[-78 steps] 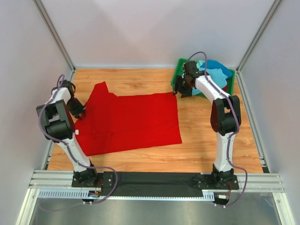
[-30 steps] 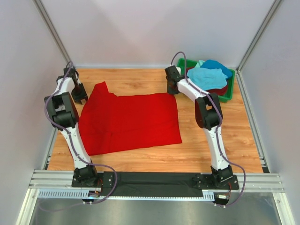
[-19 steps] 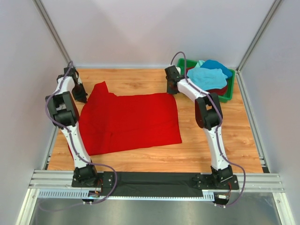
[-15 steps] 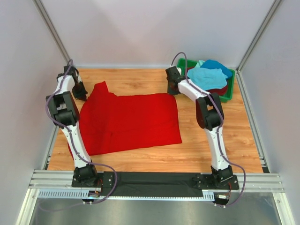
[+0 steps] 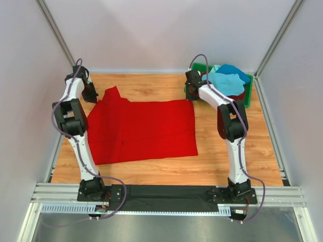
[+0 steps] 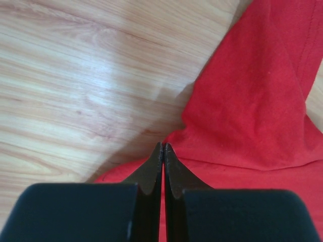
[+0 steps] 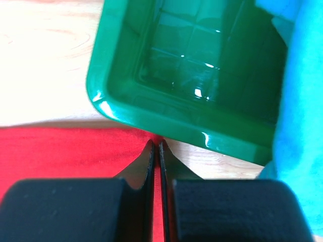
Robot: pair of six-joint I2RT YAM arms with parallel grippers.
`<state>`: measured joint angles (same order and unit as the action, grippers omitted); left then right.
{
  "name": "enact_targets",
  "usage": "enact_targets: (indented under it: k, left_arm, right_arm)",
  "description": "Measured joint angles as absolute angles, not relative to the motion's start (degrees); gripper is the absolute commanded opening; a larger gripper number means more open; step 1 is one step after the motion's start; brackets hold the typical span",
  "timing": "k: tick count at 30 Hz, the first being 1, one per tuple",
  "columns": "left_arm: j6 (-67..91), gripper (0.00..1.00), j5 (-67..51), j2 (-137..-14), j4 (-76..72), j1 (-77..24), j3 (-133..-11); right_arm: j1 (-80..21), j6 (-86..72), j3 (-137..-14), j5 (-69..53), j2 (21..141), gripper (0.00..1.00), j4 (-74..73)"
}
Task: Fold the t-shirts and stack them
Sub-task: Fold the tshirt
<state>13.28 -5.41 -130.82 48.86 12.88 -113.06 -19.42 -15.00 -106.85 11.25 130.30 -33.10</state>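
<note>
Wood-grain bench (image 5: 227, 151) fills most of my overhead feed, and the red t-shirt (image 5: 141, 131) is the big thing on it. It's spread mostly flat across the left and middle, with its far left corner bunched up into a peak. The green bin (image 5: 249, 93) sits back right on the bench, its near left corner just beside the far right corner of the red t-shirt. Piled in the bin I can see a turquoise shirt (image 5: 224, 81) on top, a blue shirt (image 5: 233, 70) behind it and a bit of a dark red shirt (image 5: 241, 96) poking out underneath.

Now the small stuff. The left hand (image 5: 91, 94) is at the far left, right at that bunched corner. On its wrist cam the fingers (image 6: 151, 171) are squeezed flat together. The red t-shirt (image 6: 252, 101) comes up to the tips and is lifted off the wood enough to throw a shadow, so I read it as pinching the edge.

The right hand (image 5: 191, 92) is at the far right corner of the red t-shirt, between cloth and bin. Same deal on its cam: fingers (image 7: 146, 166) pressed tight together, tips right on the edge of the red t-shirt (image 7: 65, 151). The green bin (image 7: 151, 113) is just past them, and the turquoise shirt (image 7: 298, 126) is off to the right.
</note>
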Motion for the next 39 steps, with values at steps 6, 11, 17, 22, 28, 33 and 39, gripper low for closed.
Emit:
enact_targets:
  k: [6, 11, 17, 22, 28, 33, 39]
  left_arm:
    - [14.7, 0.00, -3.9, -127.9, 49.5, 13.0, -112.3]
    - [16.1, 0.00, -2.2, -122.3, 49.9, 12.9, -107.0]
    - [18.1, 0.00, 0.5, -115.7, 49.7, 13.0, -96.4]
    - [19.8, 0.00, 2.5, -111.2, 49.5, 13.2, -88.8]
    - [20.4, 0.00, 5.9, -107.7, 50.4, 13.4, -88.4]
    - [20.4, 0.00, 8.0, -105.5, 51.0, 14.8, -86.5]
    - [20.3, 0.00, 8.9, -103.6, 51.9, 15.8, -81.0]
  right_arm:
    - [-19.3, -13.6, -107.2, 8.3, 129.4, 0.00, -34.4]
    - [-19.3, -13.9, -105.1, 6.1, 124.1, 0.00, -37.2]
    - [-19.3, -15.5, -100.2, 4.4, 117.3, 0.00, -38.2]
    - [-19.3, -16.5, -97.0, 3.7, 116.2, 0.00, -39.7]
    - [-19.3, -18.4, -92.1, 0.9, 114.5, 0.01, -42.2]
    - [-19.3, -19.5, -89.4, -1.3, 111.8, 0.00, -43.8]
    - [-19.4, -20.6, -86.7, -3.5, 109.4, 0.00, -44.1]
